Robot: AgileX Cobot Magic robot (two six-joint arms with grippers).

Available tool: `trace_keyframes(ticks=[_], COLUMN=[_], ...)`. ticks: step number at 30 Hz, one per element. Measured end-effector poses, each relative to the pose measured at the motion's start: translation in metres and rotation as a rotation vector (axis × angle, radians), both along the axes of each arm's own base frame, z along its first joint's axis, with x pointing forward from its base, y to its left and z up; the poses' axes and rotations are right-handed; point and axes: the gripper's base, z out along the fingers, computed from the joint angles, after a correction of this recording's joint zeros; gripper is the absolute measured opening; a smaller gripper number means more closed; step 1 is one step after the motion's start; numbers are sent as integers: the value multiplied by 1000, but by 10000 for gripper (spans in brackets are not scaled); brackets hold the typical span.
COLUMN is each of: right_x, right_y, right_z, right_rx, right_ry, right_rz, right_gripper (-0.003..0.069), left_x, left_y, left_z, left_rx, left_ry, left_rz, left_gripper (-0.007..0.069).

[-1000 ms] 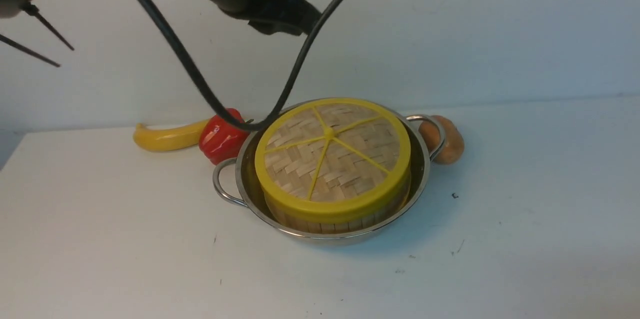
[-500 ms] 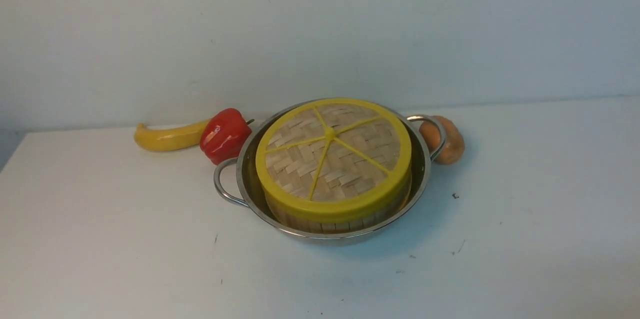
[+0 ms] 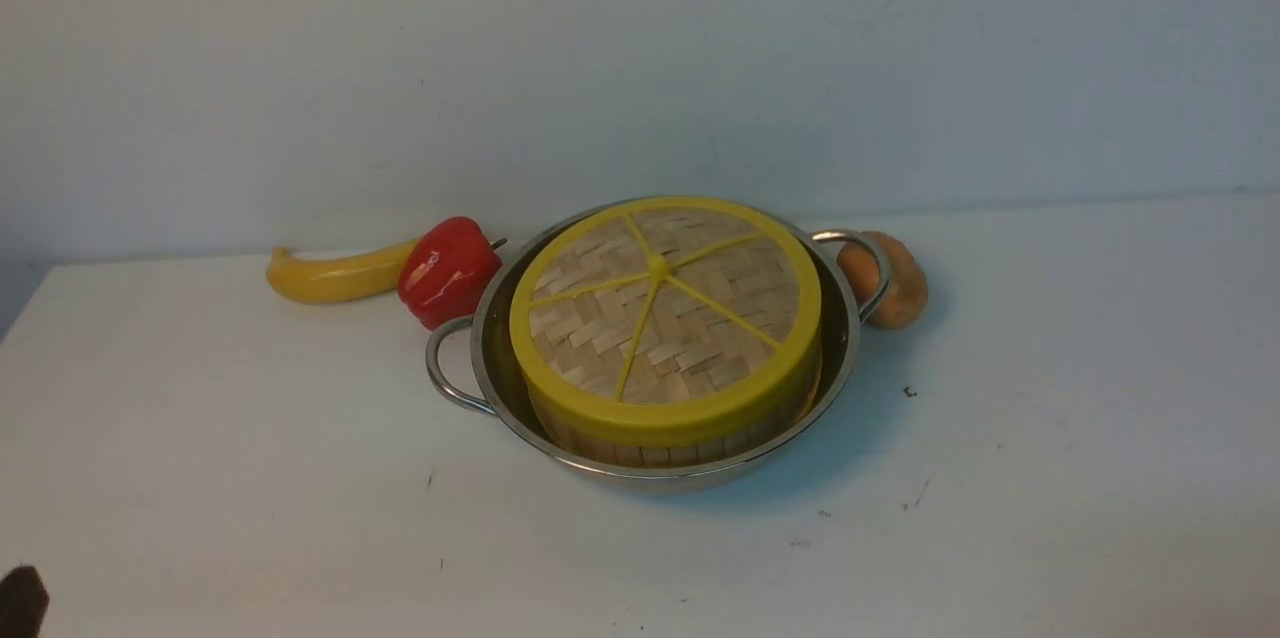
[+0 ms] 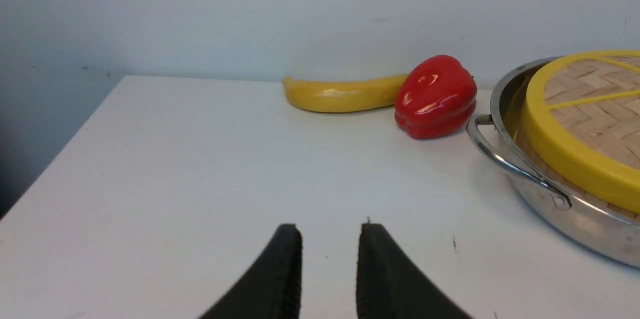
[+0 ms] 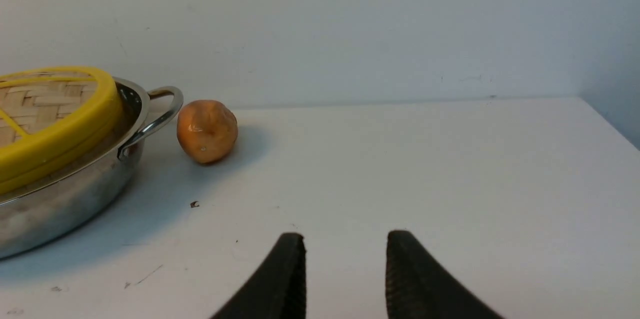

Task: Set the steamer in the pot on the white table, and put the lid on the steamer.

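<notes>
The lid (image 3: 665, 308), a woven disc with yellow rim and spokes, lies flat on the steamer (image 3: 640, 453), of which only the slat wall shows; the food inside is hidden. The steamer sits inside the steel pot (image 3: 848, 338) on the white table (image 3: 200, 438). My left gripper (image 4: 330, 229) is open and empty, well above the table to the left of the pot (image 4: 530, 184) and lid (image 4: 590, 109). My right gripper (image 5: 345, 236) is open and empty, well above the table to the right of the pot (image 5: 75, 194). Neither touches anything.
A yellow banana (image 3: 335, 273) and a red pepper (image 3: 448, 270) lie behind the pot's left handle. An orange-brown round fruit (image 3: 895, 280) touches the right handle. A dark tip of my left arm (image 3: 20, 603) shows at the front left corner. A wall stands behind the table.
The left arm and its cable, above the pot one second ago, have left the top of the front view. A dark tip now shows at the bottom left. Pot, steamer and lid have not moved.
</notes>
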Motion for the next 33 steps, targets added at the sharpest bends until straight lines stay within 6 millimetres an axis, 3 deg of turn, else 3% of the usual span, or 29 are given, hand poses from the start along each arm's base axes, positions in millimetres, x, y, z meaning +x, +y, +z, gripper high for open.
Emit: trace_keyframes(ticks=[5, 11, 33], right_x=[0, 0, 0], right_y=[0, 0, 0], right_z=[0, 0, 0], right_rx=[0, 0, 0], right_ry=[0, 0, 0], right_rz=[0, 0, 0], right_gripper=[243, 243, 243], left_x=[-8, -10, -11], left_y=[-1, -2, 0], left_z=[-31, -43, -46], left_rx=[-2, 5, 79], left_ry=[-27, 52, 90], left_rz=[1, -12, -8], left_gripper=[157, 157, 178])
